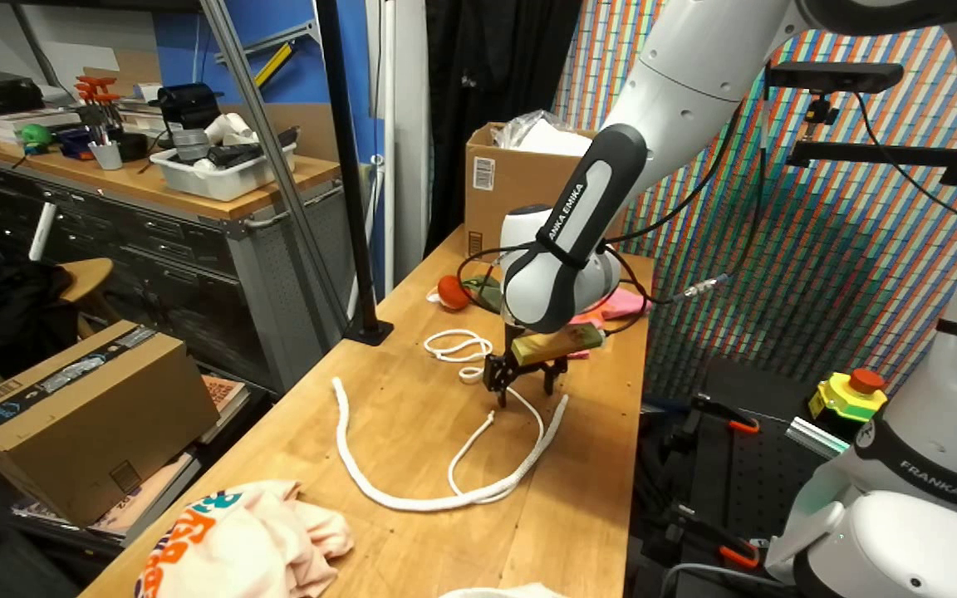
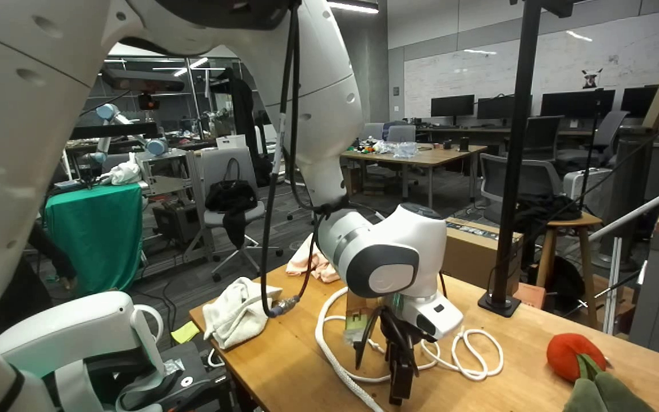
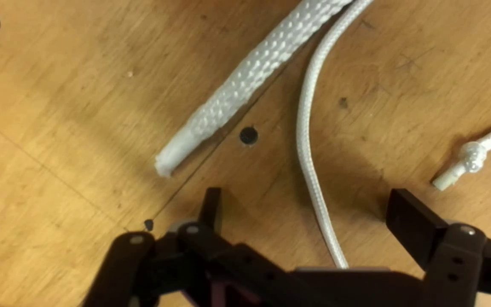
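Note:
My gripper [image 3: 306, 192] is open and empty, pointing down close over the wooden table. It also shows in both exterior views [image 1: 526, 395] [image 2: 380, 380]. A thin white cord [image 3: 304, 140] runs between the open fingers in the wrist view, and its lower part is hidden behind the gripper body. Its knotted end [image 3: 473, 157] lies just beyond the right finger. A thick white braided rope [image 3: 241, 85] has its end above the left finger, apart from it. In an exterior view the thick rope [image 1: 412, 503] forms a wide U, and the thin cord [image 1: 452, 473] curves inside it.
A peach cloth [image 1: 254, 540] and a white cloth [image 2: 241, 312] lie at one table end. A red plush vegetable [image 2: 575, 356], a green plush piece [image 2: 604, 393] and pink cloth [image 1: 624, 305] lie toward the opposite end, near a cardboard box [image 1: 487, 195]. A black pole [image 1: 369, 330] stands at the edge.

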`<state>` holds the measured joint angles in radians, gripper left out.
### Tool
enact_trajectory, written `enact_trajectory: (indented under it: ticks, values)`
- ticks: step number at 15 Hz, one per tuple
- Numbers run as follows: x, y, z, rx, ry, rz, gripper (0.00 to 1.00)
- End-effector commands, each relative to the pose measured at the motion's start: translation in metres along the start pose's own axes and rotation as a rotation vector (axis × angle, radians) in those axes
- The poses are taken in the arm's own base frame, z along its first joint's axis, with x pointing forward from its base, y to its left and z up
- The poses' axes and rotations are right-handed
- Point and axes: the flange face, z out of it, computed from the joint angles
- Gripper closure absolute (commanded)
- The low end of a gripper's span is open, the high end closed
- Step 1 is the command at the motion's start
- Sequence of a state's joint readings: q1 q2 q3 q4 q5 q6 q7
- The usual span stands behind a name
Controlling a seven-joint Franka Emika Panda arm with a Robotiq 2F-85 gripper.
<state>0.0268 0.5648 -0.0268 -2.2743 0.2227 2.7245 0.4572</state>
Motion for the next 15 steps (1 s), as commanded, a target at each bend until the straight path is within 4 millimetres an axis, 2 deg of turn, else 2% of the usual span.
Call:
enact_trajectory:
  ticks: [1,7,8,9,11,15]
  values:
    - [0.0036,-0.0013,-0.0007,0.021,-0.019,-0.021,0.01]
    - [0.0051,0.0007,0.0019,0.033,-0.035,-0.044,0.00]
    - [0.0053,0.0009,0.0019,0.034,-0.036,-0.048,0.03]
    - [0.0051,0.0008,0.0016,0.033,-0.036,-0.053,0.23]
    - [0.0050,0.0011,0.0009,0.029,-0.037,-0.060,0.30]
    - [0.0027,-0.0015,-0.0007,0.025,-0.037,-0.076,0.62]
